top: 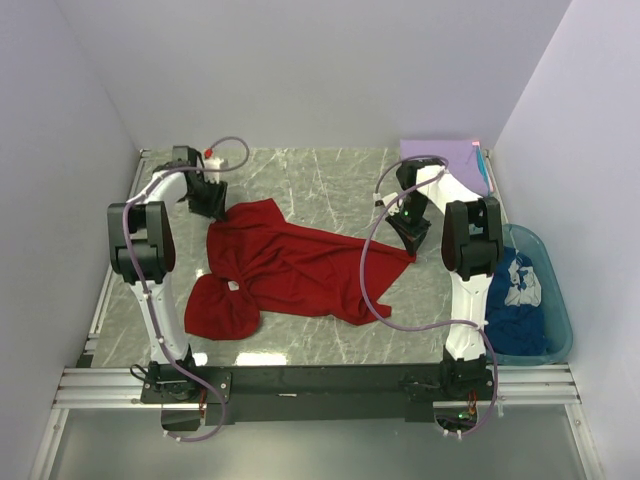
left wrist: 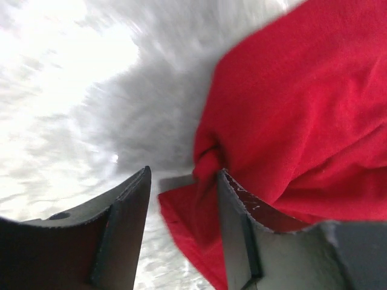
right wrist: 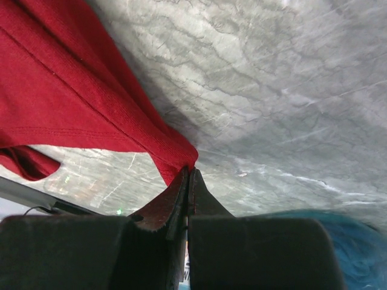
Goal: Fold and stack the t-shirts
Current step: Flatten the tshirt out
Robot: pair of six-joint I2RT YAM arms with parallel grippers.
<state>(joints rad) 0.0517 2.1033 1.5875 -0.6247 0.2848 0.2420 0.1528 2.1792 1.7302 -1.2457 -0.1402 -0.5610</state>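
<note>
The bright red t-shirt [top: 300, 265] lies rumpled across the middle of the marble table. My left gripper [top: 212, 208] sits at its far left corner. In the left wrist view the left gripper [left wrist: 183, 181] is open, and a corner of the red cloth [left wrist: 302, 109] lies loose between its jaws, against the right finger [left wrist: 233, 211]. My right gripper [top: 410, 238] is at the shirt's right tip. Seen from the right wrist, this gripper [right wrist: 189, 172] is shut on the hem of the red shirt [right wrist: 72, 90]. A lavender t-shirt [top: 450, 158] lies flat at the back right. A dark blue t-shirt [top: 515, 310] lies in the tub.
A translucent teal tub [top: 560, 300] stands off the table's right edge, beside the right arm. White walls close in the table on the left, back and right. Bare marble [top: 320, 180] shows behind the red shirt and along the front edge.
</note>
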